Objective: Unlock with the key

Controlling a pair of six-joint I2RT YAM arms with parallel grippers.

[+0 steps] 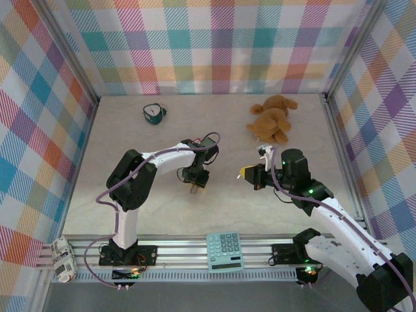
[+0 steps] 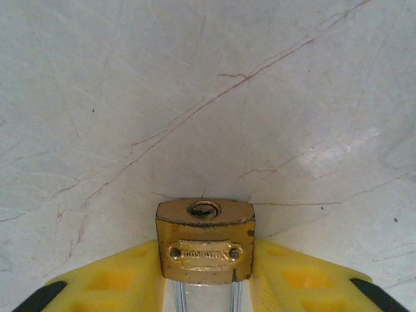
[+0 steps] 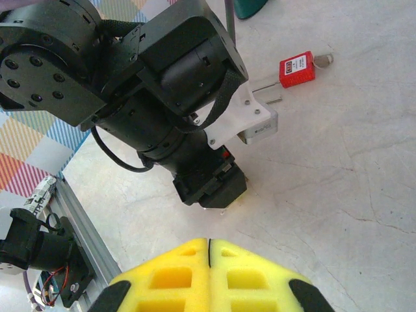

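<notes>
A worn brass padlock (image 2: 204,224) sits between the yellow fingers of my left gripper (image 2: 205,250), which are closing on its two sides. Its keyhole end points away from the wrist and its steel shackle runs back between the fingers. From above, the left gripper (image 1: 195,184) points down at the middle of the table with the padlock (image 1: 194,190) at its tip. My right gripper (image 3: 209,243) hovers just right of it with its yellow fingers pressed together. A small key shows between them. In the top view the right gripper (image 1: 249,173) faces the left one.
A red tagged item with silver metal ends (image 3: 297,68) lies on the table beyond the left arm (image 3: 162,123). A teal object (image 1: 154,114) sits at the back left, a brown teddy bear (image 1: 272,119) at the back right, a calculator (image 1: 225,251) on the front rail.
</notes>
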